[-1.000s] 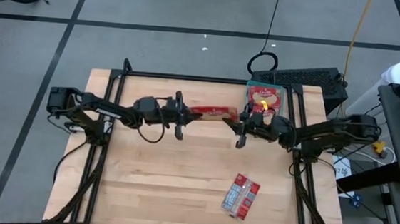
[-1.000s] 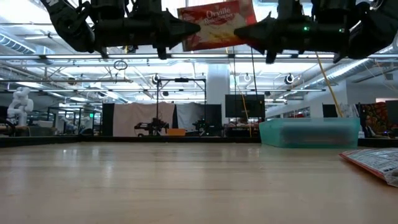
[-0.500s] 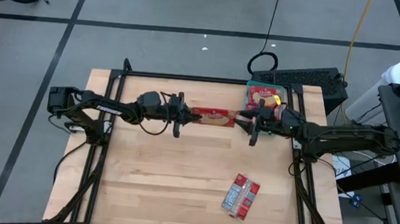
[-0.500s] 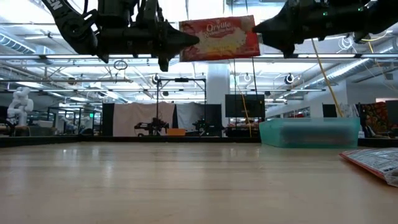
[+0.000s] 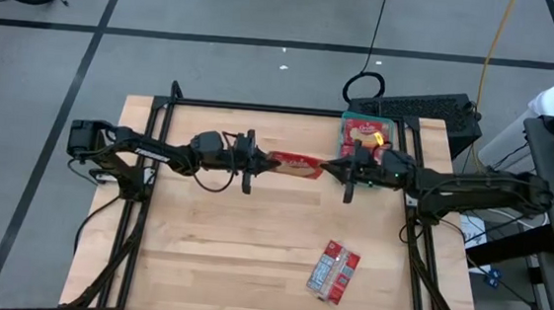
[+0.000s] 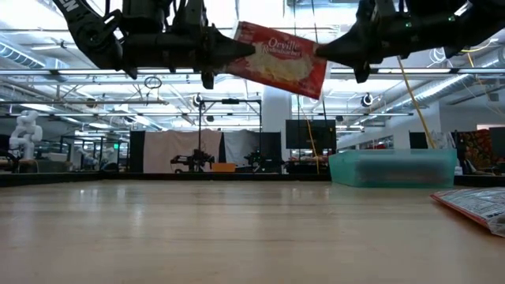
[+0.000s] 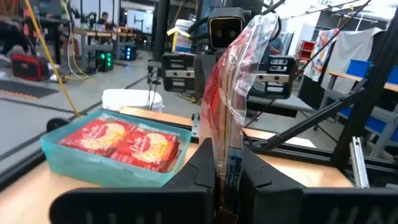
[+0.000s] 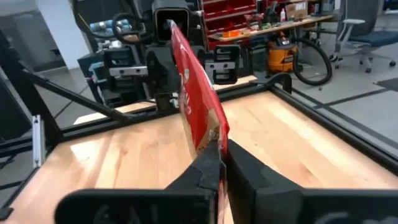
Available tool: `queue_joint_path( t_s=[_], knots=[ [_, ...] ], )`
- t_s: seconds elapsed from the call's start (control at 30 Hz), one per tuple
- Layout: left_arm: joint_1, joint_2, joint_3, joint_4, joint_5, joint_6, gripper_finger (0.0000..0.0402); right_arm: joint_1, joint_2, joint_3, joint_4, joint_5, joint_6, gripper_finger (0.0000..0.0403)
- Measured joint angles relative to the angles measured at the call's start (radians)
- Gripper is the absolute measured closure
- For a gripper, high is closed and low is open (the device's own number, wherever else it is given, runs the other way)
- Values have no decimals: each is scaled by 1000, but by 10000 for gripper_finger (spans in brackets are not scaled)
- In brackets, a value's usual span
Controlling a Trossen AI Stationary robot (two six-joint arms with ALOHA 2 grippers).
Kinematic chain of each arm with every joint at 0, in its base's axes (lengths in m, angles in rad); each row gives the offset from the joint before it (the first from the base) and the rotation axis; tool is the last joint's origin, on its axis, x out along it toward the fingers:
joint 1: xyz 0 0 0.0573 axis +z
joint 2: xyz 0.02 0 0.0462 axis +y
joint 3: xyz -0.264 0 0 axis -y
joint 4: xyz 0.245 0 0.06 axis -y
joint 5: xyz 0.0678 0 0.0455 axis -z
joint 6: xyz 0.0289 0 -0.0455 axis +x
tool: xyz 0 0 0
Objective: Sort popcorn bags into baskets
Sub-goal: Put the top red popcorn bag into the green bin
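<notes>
High view: a red popcorn bag [image 5: 295,163] hangs above the worktop [image 5: 250,252] near its far edge, pinched at one end by the left pincer [image 5: 255,160] and at the other by the right pincer [image 5: 339,169]. The teal basket [image 5: 344,133] at the far right corner holds two red bags; another packet [image 5: 334,271] lies near the right edge.

Low view: the held bag [image 6: 280,59] tilts, showing a cream popcorn picture.

Left wrist view: the bag [image 7: 233,93] appears edge-on, glossy and crinkled.

Right wrist view: fingers [image 8: 208,165] clamp its lower corner.

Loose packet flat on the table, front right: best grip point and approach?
Take the packet by its long right edge, coming from above with the right claw. It lies flat with its near edge slightly lifted in the low view, so a finger may slide under.
</notes>
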Motion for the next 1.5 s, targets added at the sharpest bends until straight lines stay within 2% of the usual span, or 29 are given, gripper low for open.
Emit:
queue_joint_path(
  t_s=[0.17,0.4,0.53,0.63,0.77,1.03,1.23,1.33,1.5],
  knots=[
    [0,0,0,14,-2,29,374,0,-55,0,-32,1,-7,362],
    [0,0,1,74,25,58,370,-7,-85,0,-139,1,-44,279],
    [-7,0,1,103,23,56,369,-7,-49,0,-81,1,-51,247],
    [-21,21,1,134,2,60,369,-6,-23,-1,-2,-1,-67,238],
    [-27,76,23,204,-4,63,368,-6,-6,-1,53,-2,-72,257],
    [-26,180,98,231,-15,100,367,-21,-53,-1,-18,-1,-27,391],
    [-26,190,100,214,-30,106,351,-62,-195,-1,-184,3,-13,391],
    [-26,189,100,214,-35,114,319,-96,-279,-1,-287,6,-14,401],
    [-27,189,100,208,-118,108,263,-174,-400,-1,-465,7,-12,402]
  ],
)
